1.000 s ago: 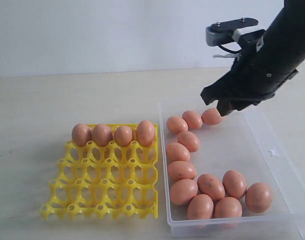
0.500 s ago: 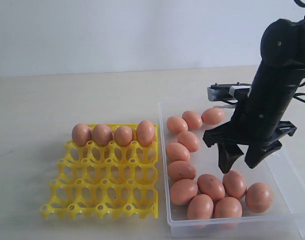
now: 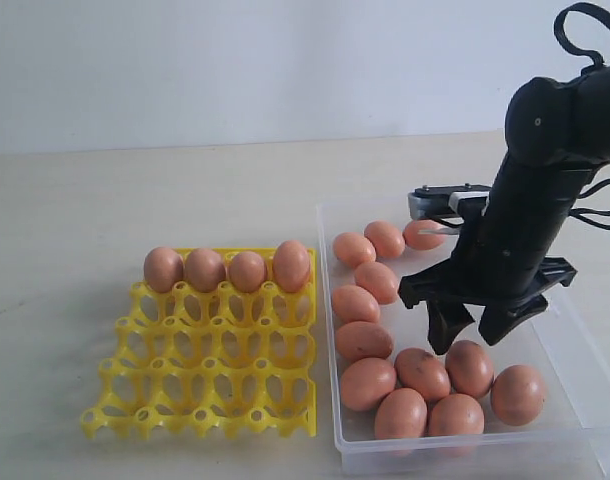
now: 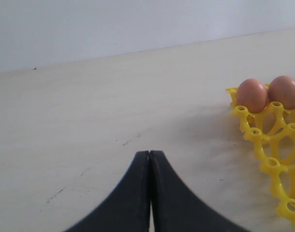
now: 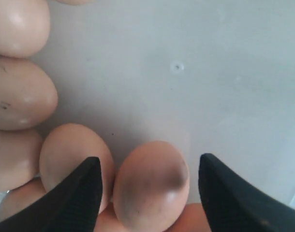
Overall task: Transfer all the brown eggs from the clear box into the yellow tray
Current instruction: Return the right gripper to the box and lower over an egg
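The right gripper (image 3: pixel 465 340) is spread wide and points down inside the clear box (image 3: pixel 585 385), with one finger on each side of an egg (image 3: pixel 470 368) just below it. Twelve brown eggs (image 3: pixel 363 340) lie in the box. Four stand in the far row of the yellow tray (image 3: pixel 205 380), just beside the box on the surface (image 3: pixel 135 190). The left gripper (image 4: pixel 149 159) is closed and empty, near the tray.

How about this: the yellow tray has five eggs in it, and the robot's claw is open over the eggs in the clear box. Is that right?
Not quite. The exterior view shows four brown eggs in the yellow tray, not five. The right gripper is indeed open over the eggs in the clear box.
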Controlling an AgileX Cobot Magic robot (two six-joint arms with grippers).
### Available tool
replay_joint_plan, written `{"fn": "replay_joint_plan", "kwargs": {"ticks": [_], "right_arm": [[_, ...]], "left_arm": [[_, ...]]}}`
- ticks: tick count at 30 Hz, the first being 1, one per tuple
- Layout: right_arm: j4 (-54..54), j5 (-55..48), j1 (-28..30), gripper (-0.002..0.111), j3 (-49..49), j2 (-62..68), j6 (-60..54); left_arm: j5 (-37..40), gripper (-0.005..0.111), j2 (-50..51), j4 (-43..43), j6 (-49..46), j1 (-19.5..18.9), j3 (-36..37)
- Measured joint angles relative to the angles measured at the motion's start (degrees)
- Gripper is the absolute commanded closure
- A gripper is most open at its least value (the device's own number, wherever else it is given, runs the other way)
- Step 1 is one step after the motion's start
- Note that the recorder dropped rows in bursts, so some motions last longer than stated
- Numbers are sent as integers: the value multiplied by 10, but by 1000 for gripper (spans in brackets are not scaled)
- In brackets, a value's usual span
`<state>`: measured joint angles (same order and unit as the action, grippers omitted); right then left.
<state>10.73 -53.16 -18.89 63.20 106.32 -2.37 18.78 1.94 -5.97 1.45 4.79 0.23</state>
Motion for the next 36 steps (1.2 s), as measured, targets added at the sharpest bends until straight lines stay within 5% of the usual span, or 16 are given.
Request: {"fn": "replay_joint_plan", "kwargs": {"ticks": [32, 36], "right_arm": [[0, 20, 0, 52, 0, 37, 0], [0, 20, 0, 63, 0, 37, 0]], "left_arm": [[0, 107, 0, 0, 0, 0, 0], [0, 107, 0, 0, 0, 0, 0]]}}
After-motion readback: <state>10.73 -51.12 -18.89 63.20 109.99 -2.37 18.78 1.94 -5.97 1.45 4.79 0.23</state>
